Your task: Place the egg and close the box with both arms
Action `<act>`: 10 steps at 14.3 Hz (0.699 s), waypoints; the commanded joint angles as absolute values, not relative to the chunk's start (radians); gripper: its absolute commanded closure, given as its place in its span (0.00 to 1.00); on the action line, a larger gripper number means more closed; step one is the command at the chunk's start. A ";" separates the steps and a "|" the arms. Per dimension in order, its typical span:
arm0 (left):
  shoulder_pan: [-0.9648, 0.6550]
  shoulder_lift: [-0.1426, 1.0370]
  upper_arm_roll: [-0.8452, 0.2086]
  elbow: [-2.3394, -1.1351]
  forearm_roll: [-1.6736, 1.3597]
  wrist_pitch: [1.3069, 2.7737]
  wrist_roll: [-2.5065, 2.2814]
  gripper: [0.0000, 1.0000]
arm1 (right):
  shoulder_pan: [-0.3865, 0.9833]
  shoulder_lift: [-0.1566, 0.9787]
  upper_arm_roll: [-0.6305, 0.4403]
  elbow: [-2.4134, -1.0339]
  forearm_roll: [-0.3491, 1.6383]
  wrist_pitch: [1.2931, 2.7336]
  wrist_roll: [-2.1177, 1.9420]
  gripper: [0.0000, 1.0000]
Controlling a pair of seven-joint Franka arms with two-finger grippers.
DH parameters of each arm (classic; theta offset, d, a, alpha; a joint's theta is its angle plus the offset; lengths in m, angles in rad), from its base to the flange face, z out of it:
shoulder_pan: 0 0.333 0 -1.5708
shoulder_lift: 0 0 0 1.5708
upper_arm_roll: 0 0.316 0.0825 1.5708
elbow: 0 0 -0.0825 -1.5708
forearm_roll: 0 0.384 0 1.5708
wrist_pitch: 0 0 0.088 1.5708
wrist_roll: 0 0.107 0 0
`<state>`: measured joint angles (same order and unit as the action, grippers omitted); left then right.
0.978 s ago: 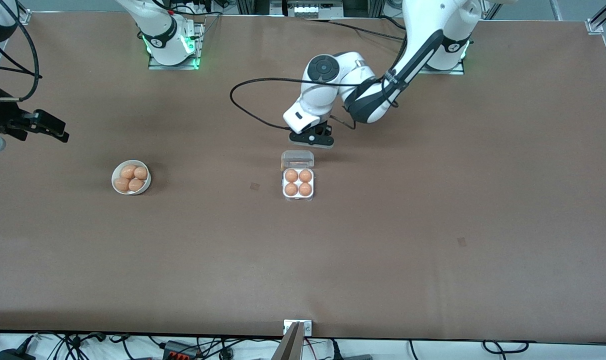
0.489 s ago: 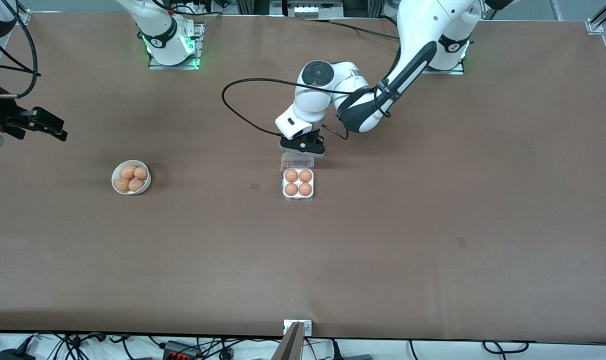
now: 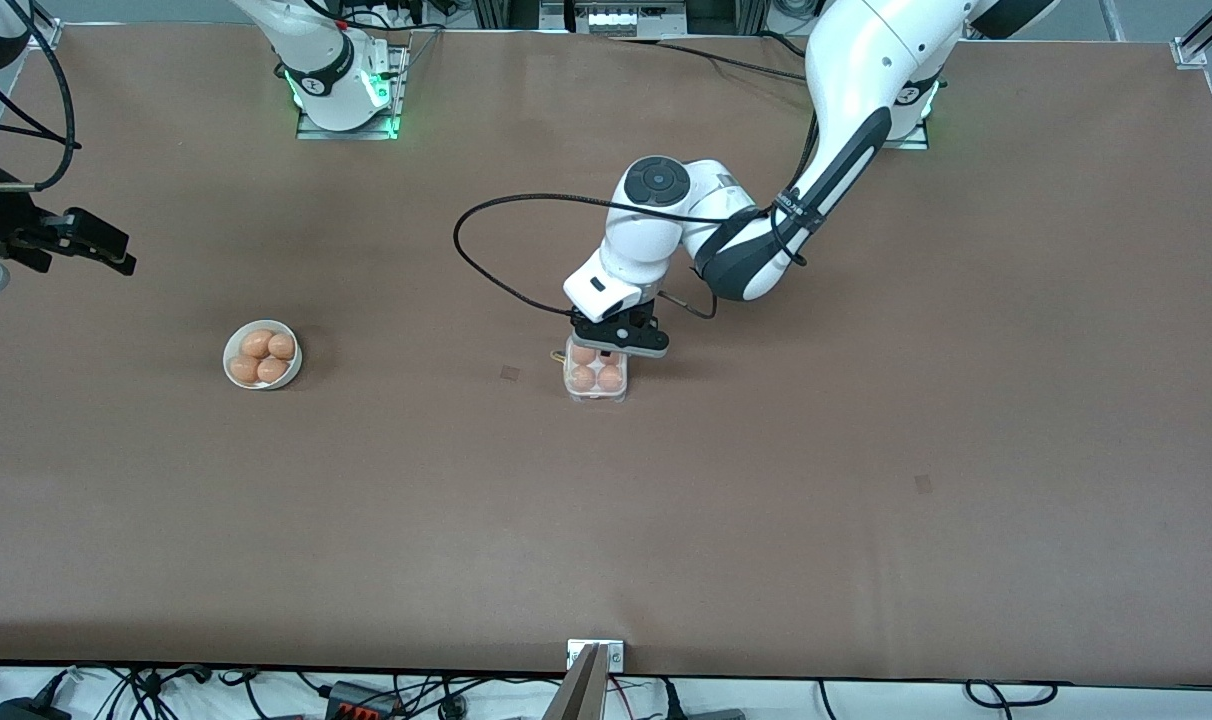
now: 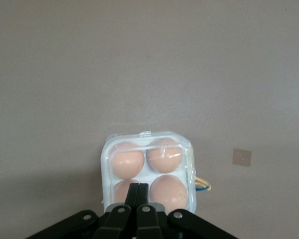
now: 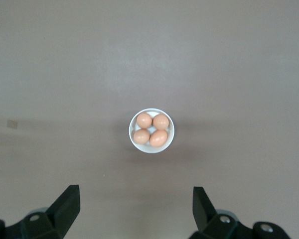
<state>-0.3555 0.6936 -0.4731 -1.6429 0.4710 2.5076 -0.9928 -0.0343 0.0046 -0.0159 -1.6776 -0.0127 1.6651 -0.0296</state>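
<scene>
while the left tool [image 4: 137,191] presses, fingers clenched together, on the clear lid of the egg carton [image 3: 596,377] mid-counter [image 3: 866,450], four eggs [image 4: 164,155] fill its wells; the right tool [image 5: 134,209] waits released, high over the bowl of eggs [image 5: 151,130].

High front camera overlooks the whole table [image 3: 866,480]; wrist cameras look straight down at parts of it

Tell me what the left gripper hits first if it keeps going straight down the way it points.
Most likely the clear lid of the box. The left gripper, fingers together, sits right over the closed carton's edge, with four eggs under the plastic. Whether it already touches the lid is hard to judge.
</scene>
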 commanded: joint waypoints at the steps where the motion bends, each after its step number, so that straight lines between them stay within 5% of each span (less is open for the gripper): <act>1: -0.361 0.698 -0.472 -1.621 0.495 2.476 -0.989 0.99 | -0.043 -0.006 -0.006 -1.655 -0.028 1.635 -0.044 0.00; 6: -0.310 0.569 -0.532 -1.608 0.471 2.105 -0.977 0.99 | -0.041 -0.005 -0.003 -1.654 -0.025 1.646 -0.040 0.00; 10: -0.047 0.505 -0.757 -1.559 0.430 1.745 -0.605 0.99 | -0.044 -0.009 -0.009 -1.654 -0.025 1.635 -0.043 0.00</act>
<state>-0.1989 0.5424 -0.6441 -1.5800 0.4660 1.8886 -0.8012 -0.0349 0.0037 -0.0147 -1.6604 -0.0129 1.6563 -0.0302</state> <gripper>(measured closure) 0.991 0.000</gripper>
